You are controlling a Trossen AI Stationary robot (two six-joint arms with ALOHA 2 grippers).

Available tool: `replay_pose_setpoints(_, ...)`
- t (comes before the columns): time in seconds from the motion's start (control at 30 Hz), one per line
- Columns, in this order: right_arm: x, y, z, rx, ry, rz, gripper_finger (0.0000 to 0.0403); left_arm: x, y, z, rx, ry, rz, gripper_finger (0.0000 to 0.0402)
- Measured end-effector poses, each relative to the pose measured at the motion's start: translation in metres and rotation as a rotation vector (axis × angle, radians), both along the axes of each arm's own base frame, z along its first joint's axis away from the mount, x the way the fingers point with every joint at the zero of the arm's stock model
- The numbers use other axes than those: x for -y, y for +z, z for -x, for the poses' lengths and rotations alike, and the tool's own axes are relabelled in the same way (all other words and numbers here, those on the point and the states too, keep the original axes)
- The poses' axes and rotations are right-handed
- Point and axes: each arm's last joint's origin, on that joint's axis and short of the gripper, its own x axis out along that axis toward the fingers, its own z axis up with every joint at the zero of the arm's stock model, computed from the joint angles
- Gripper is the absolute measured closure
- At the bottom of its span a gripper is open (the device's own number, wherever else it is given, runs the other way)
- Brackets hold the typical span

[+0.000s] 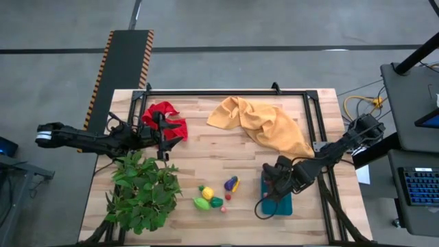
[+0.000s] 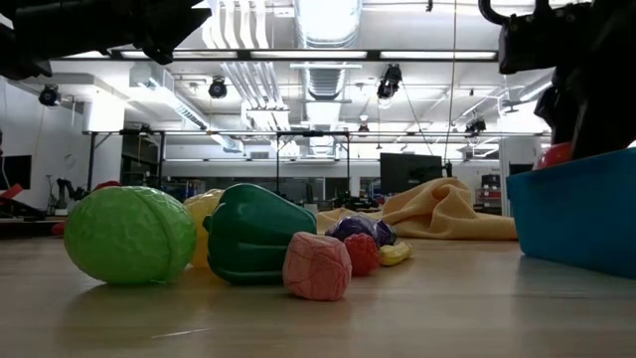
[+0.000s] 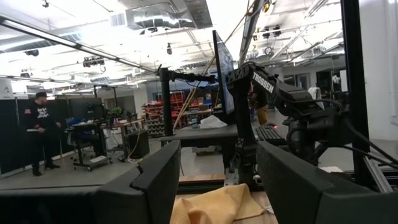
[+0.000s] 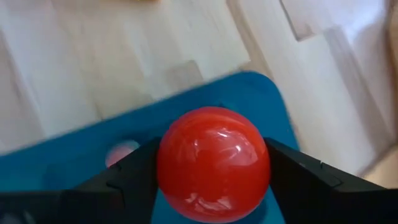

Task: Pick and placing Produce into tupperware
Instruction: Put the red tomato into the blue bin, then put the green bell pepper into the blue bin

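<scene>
The right arm is reached in from the worktop's right edge, its gripper (image 1: 274, 185) lowered over the tupperware (image 1: 282, 204) and clamped on the red ball (image 4: 213, 163). The left arm is stretched across the rear left, its gripper (image 1: 164, 137) held with fingers (image 3: 158, 180) parted.

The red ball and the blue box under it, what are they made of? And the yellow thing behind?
The red ball, held by the right gripper, looks like hard glossy plastic: light glints off it. The blue box seems smooth matte plastic, with no bright shine. The yellow thing is soft cloth, judging by its folds and wrinkles.
</scene>
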Motion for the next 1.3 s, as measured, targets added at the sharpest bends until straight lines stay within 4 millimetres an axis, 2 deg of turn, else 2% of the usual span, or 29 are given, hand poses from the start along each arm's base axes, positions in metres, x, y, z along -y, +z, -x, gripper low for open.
replay_pose_setpoints(0.23, 0.0, -0.005, 0.0, 0.019, 0.011, -0.005, 0.0121, 0.0, 0.0, 0.0, 0.0, 0.0, 0.0, 0.0205)
replay_pose_setpoints(0.53, 0.0, -0.004, 0.0, 0.017, 0.014, -0.006, 0.0119, 0.0, 0.0, 0.0, -0.001, 0.0, 0.0, 0.0205)
replay_pose_setpoints(0.97, -0.012, 0.034, -0.02, 0.132, 0.143, -0.004, 0.0139, 0.0, 0.0, 0.0, -0.001, 0.0, 0.0, 0.0205)
replay_pose_setpoints(1.13, -0.016, 0.05, -0.03, 0.247, 0.135, 0.042, 0.0143, 0.0, 0.0, -0.001, -0.003, 0.0, 0.0, 0.0205)
replay_pose_setpoints(1.3, -0.023, 0.06, -0.043, 0.404, 0.261, 0.078, 0.014, 0.0, 0.0, -0.001, -0.003, 0.0, 0.0, 0.0205)
